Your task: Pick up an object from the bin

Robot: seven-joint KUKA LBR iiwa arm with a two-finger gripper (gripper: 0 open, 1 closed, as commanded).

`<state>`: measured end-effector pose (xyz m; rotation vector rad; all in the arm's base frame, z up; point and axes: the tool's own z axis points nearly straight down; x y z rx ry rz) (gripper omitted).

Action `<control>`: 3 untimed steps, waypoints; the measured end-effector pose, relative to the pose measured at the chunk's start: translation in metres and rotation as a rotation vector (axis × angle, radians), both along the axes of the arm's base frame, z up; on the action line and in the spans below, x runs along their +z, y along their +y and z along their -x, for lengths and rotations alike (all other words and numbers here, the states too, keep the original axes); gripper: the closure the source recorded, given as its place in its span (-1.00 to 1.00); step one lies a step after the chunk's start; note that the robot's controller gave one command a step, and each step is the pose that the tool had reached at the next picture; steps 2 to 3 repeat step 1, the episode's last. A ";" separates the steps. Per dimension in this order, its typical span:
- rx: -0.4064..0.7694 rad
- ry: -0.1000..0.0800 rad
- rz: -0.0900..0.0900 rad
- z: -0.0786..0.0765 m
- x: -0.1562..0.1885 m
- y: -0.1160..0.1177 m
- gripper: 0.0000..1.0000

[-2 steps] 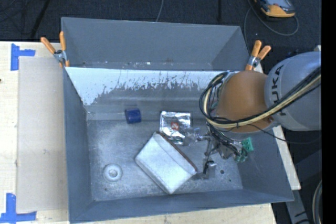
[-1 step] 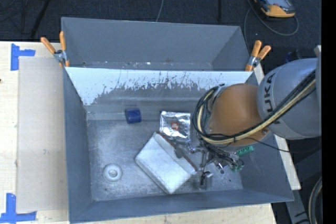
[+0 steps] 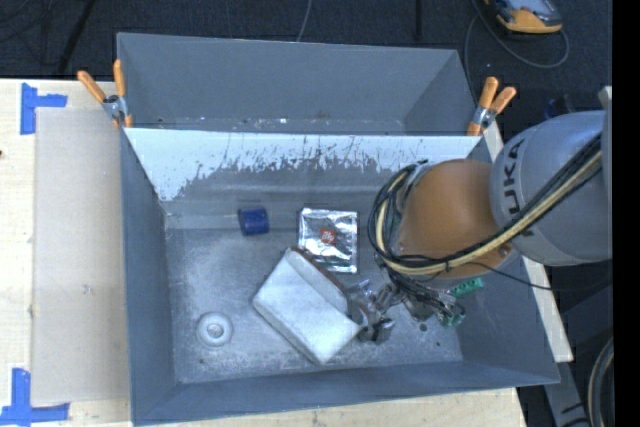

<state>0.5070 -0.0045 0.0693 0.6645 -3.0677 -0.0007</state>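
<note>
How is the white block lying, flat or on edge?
Flat: the white block shows its broad face upward, resting on the bin floor beside the foil packet.

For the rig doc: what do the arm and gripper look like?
Arm: rounded grey casing with dark lettering. Orange domed cover at the wrist, with black and yellow cables looped around it. Gripper: small, dark metal.

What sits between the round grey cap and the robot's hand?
The white block lies between the cap and the hand, as the camera view shows.
</note>
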 end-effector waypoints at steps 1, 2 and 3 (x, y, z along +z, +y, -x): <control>0.125 -0.011 0.000 0.006 0.216 -0.008 1.00; 0.125 -0.011 0.000 0.006 0.216 -0.008 1.00; 0.125 -0.011 0.000 0.006 0.216 -0.008 1.00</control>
